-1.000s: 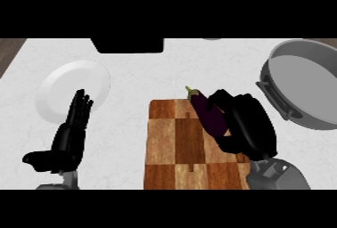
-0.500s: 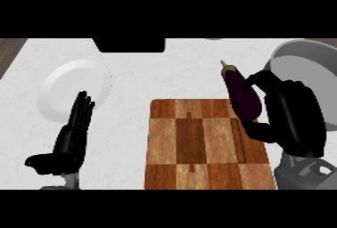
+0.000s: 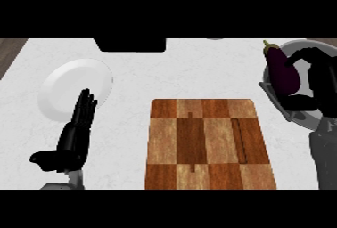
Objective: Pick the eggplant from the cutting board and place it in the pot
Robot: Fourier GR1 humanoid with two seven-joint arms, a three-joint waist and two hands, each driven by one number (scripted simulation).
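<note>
Eggplant (image 3: 283, 73) sits clasped in the right hand's (image 3: 317, 84) curled fingers, apparently over the pot (image 3: 276, 95), while the left hand (image 3: 72, 138) rests open beside the plate (image 3: 63, 84).

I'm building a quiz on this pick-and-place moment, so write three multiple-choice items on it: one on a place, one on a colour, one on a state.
1. Where is the eggplant?
A. lying on the cutting board
B. held over the pot's near rim
C. on the white plate

2. What colour is the plate?
A. white
B. red
C. black

3. How is the left hand?
A. curled round the eggplant
B. pressing on the cutting board
C. open, holding nothing

Answers:
1 B: the right hand grips the eggplant over the edge of the pot, and the cutting board is bare.
2 A: the plate is white on the pale counter.
3 C: its fingers are straight, beside the plate.
</note>
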